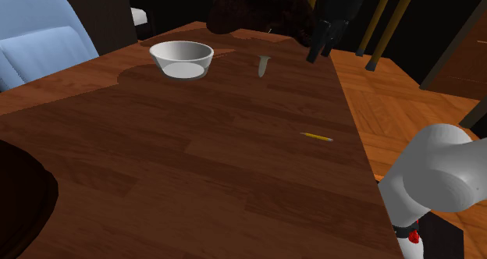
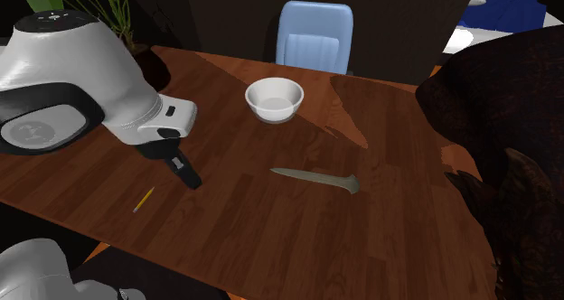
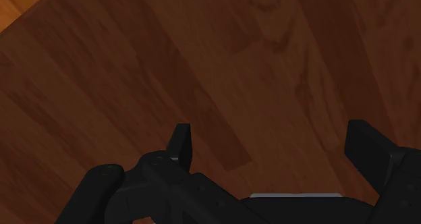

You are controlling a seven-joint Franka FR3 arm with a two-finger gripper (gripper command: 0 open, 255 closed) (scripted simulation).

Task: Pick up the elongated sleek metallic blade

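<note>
Caught the all-black two-finger pincer (image 3: 273, 148) hanging open above the dark brown wooden bench (image 1: 195, 164), fingers (image 3: 180, 143) spread wide, bare wood between them, clasping nothing. Found the elongated grey-green blade (image 2: 314, 178) lying flat on the bench, untouched, apart from the pincer toward the second exterior view's right. Noted its pointed tip facing the pincer and its thicker end, probably the handle, turned away. Spotted a round white bowl (image 2: 274, 100) standing upright beyond the blade, near a pale blue chair (image 2: 314, 36) at the bench's far side. Spotted also a thin yellow pencil (image 2: 143, 200) lying close to the bench's near edge, on the pincer's other side from the blade. From the shoulder view, recorded the blade between bowl and pincer, touching neither.
</note>
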